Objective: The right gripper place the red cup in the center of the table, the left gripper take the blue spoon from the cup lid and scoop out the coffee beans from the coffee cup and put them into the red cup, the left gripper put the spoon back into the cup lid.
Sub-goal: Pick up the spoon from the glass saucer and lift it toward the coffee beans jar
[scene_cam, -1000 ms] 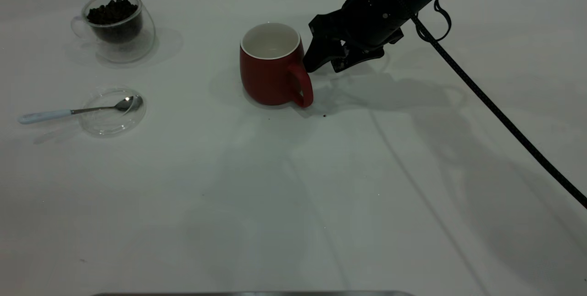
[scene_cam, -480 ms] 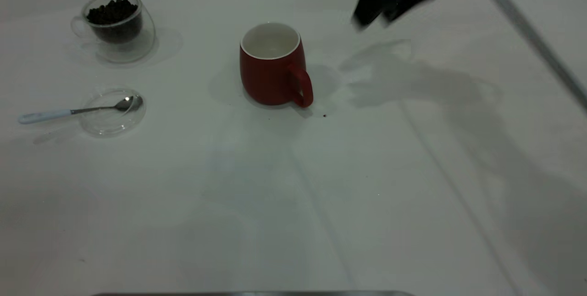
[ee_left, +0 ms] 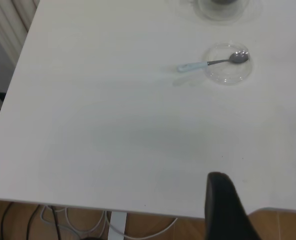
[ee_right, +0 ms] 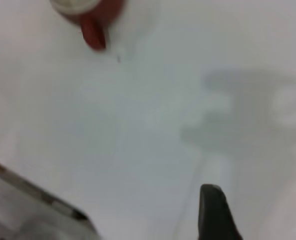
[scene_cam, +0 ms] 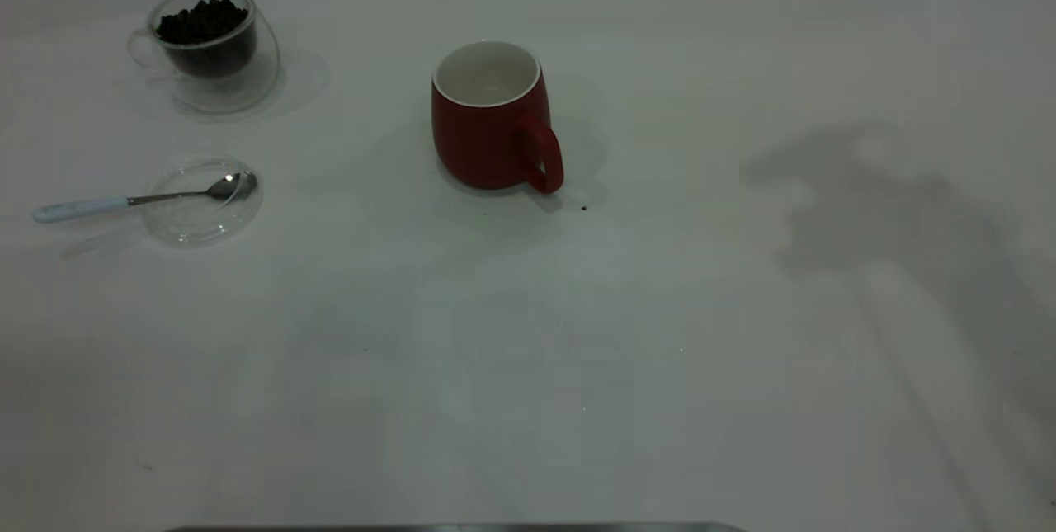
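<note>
The red cup (scene_cam: pixel 491 120) stands upright and empty near the middle of the white table (scene_cam: pixel 577 350), handle toward the camera; the right wrist view shows it far off (ee_right: pixel 90 10). At the far left the coffee cup (scene_cam: pixel 210 49) holds coffee beans (scene_cam: pixel 202 19). In front of it the blue spoon (scene_cam: pixel 140 200) rests with its bowl in the cup lid (scene_cam: pixel 202 223). Neither arm appears in the exterior view. The left gripper (ee_left: pixel 261 186) hangs open above the table's edge, far from the spoon (ee_left: pixel 212 62) and lid (ee_left: pixel 227 76). The right gripper (ee_right: pixel 258 204) is open and holds nothing.
A tiny dark speck (scene_cam: pixel 584 207) lies on the table beside the red cup's handle. The left wrist view shows the table's edge (ee_left: pixel 88 207) with cables and wooden floor below it. A grey strip (scene_cam: pixel 454 527) runs along the table's near edge.
The right gripper, beside the red cup's handle a second ago, lifted up and to the right and left the exterior view. The cup stayed in place.
</note>
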